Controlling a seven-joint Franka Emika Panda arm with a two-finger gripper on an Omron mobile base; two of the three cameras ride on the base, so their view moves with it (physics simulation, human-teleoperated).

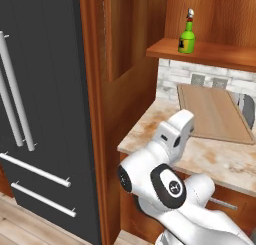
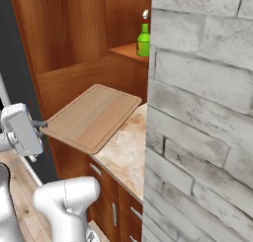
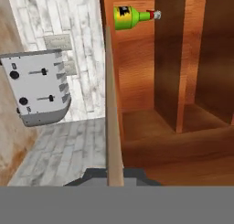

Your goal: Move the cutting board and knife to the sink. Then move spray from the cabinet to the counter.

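Note:
The light-wood cutting board [image 1: 215, 114] hangs tilted above the counter [image 1: 220, 161], lifted off the stone. My gripper [image 2: 42, 123] is shut on its near edge. In the hand view the board [image 3: 112, 104] runs edge-on straight up from between the fingertips of the gripper [image 3: 115, 176]. The green spray [image 1: 187, 38] stands upright on the cabinet shelf [image 1: 210, 53], beyond the board and apart from it; it also appears as the spray [image 2: 144, 38] and, lying sideways because the hand is rolled, the spray [image 3: 132, 17]. The knife and the sink are out of view.
A grey toaster [image 3: 39, 88] stands by the brick backsplash beyond the board. A dark fridge [image 1: 45, 114] with long bar handles fills the left. A brick wall [image 2: 202, 112] rises close on the right. Wooden drawers [image 2: 111, 206] sit under the counter.

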